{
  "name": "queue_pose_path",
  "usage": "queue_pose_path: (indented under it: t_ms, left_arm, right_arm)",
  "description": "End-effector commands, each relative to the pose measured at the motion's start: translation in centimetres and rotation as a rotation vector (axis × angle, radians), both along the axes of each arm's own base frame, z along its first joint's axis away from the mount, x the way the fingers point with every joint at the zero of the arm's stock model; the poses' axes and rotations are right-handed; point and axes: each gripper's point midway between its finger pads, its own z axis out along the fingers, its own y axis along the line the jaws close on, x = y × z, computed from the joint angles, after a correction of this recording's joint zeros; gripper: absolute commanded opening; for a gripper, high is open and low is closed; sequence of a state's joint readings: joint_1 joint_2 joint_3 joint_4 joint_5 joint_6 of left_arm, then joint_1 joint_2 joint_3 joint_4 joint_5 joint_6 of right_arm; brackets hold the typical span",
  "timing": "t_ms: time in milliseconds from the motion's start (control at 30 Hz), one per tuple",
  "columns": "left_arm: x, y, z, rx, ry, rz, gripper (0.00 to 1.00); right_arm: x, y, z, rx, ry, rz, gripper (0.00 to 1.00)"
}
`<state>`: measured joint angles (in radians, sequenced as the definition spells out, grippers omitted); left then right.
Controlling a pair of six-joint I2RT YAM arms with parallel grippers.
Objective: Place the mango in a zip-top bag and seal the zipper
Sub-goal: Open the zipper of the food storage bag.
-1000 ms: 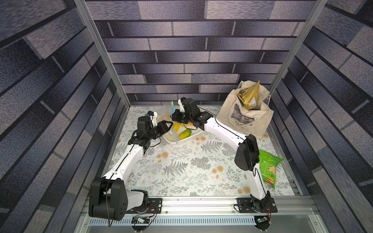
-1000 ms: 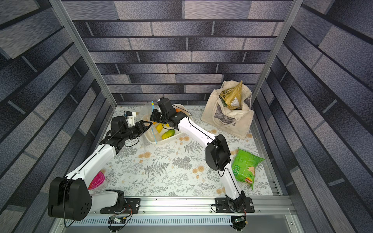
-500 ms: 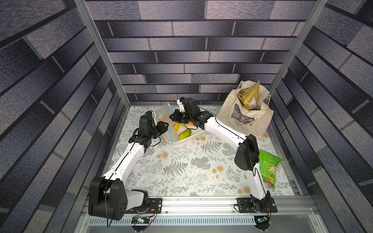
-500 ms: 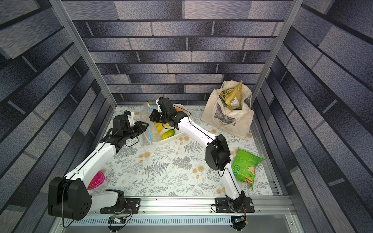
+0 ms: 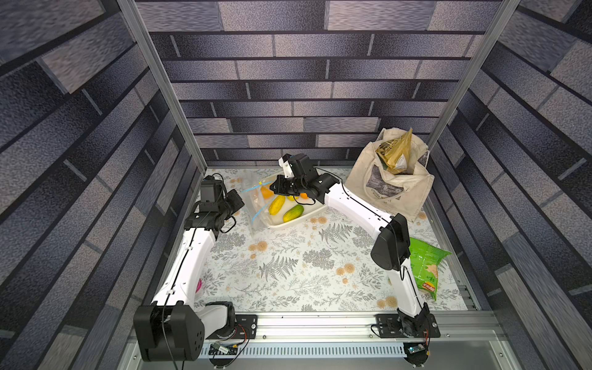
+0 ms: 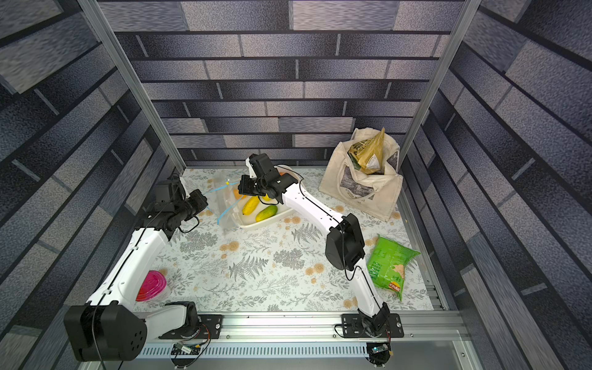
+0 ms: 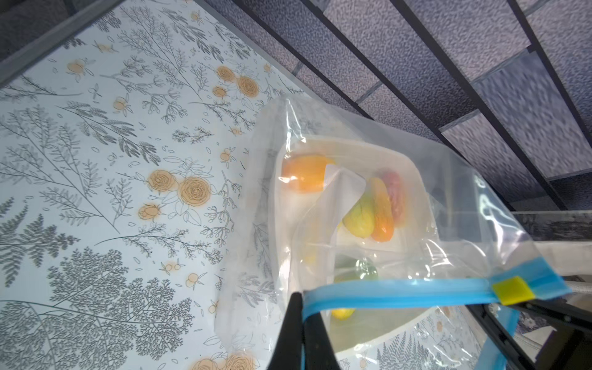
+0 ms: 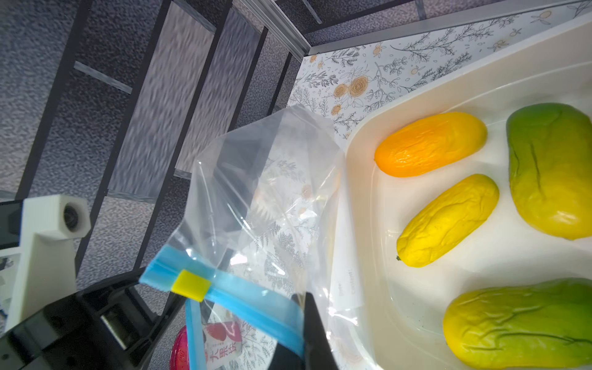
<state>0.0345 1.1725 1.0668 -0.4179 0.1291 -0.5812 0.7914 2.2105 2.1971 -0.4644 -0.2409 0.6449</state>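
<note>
I have both grippers pinched tight on the zipper [image 7: 394, 290], the blue strip along the mouth of the bag [image 5: 256, 205]. The left gripper [image 7: 302, 307] grips the strip partway along. The right gripper [image 8: 307, 307] grips it near the yellow slider [image 8: 191, 285] at the strip's end. From the slider the strip's two walls run apart, so I take it each gripper has one wall and the mouth is partly open.

The bag hangs between them at the far left of the table [image 5: 288, 272], close against the left end of the tray [image 5: 307, 216]. I can't tell whether film and rim touch. The bag looks empty; the mangoes [image 8: 448, 221], orange, yellow and green, all lie in the tray.

I judge the film to be thin, limp and slippery. It weighs almost nothing and would crumple or slide out of a pinch. The strip is the only stiff part, so that is the place to hold. The mangoes look rounded and wrinkled, probably light but apt to roll. I'd take one across its narrow middle and expect the bag to sag once the fruit drops in.
</note>
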Motion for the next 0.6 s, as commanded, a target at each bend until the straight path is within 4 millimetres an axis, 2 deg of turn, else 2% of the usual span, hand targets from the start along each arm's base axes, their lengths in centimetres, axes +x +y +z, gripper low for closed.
queue_pose_path:
  t_ms: [0,67,133,233,267,300,367,433,567]
  left_arm:
    - [-1.6,3.0,2.3,0.119,0.011,0.091,0.00]
    - [-2.3,4.0,3.9,0.170,-0.006,0.120,0.00]
    - [-3.0,4.8,5.6,0.208,-0.029,0.148,0.00]
    - [-3.2,4.0,7.3,0.198,-0.086,0.100,0.00]
    - [-3.2,3.5,7.3,0.187,-0.094,0.077,0.00]
    - [-3.1,3.0,7.0,0.183,-0.097,0.057,0.00]
    - [-2.8,2.5,5.8,0.191,-0.086,0.036,0.00]
    - [-2.3,2.4,4.4,0.189,-0.062,0.029,0.00]
    - [-1.2,2.1,1.8,0.178,-0.023,0.006,0.00]
  right_arm:
    - [1.3,-0.3,-0.8,-0.026,0.000,-0.009,0.00]
    - [1.4,0.5,-0.6,-0.007,0.006,0.011,0.00]
    - [0.7,2.3,-0.2,0.047,0.023,0.073,0.00]
    - [-1.4,6.0,0.8,0.140,0.019,0.195,0.00]
    - [-1.7,6.6,1.0,0.155,0.019,0.219,0.05]
    - [-2.0,7.2,0.8,0.158,0.028,0.234,0.12]
    - [-1.8,7.2,0.2,0.146,0.034,0.232,0.18]
    - [-1.4,6.5,-0.4,0.100,0.020,0.214,0.32]
    - [-0.9,4.1,-1.1,0.021,0.009,0.198,0.45]
